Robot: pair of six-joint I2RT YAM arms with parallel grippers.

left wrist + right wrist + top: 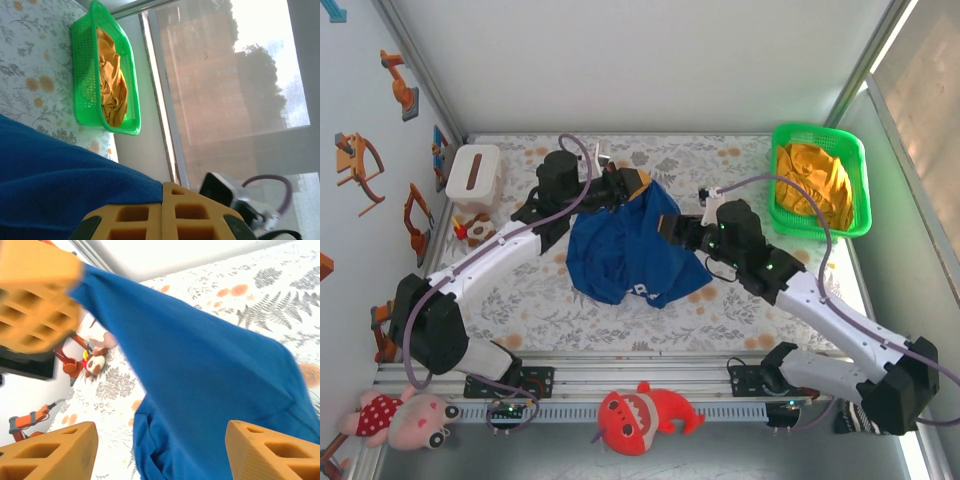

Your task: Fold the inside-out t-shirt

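Note:
The inside-out t-shirt [620, 250] is a royal-blue bundle hanging at mid table, its lower part resting on the floral cloth. My left gripper [638, 183] is shut on its upper edge and holds it up. From the left wrist the orange fingers [190, 215] are pressed together on blue cloth [60, 170]. My right gripper [670, 232] stands open against the shirt's right side. In the right wrist view, its gripper [160, 455] stands wide with the draped shirt [200, 380] ahead of it, and the left gripper's fingers [35, 305] pinch the top corner.
A green basket [818, 128] at the back right holds an orange-yellow garment [815, 180]. A white tissue box [473, 172] and a small plush dog [475, 230] sit at the left. A red shark plush [640, 415] and a pink doll [405, 415] lie below the near rail.

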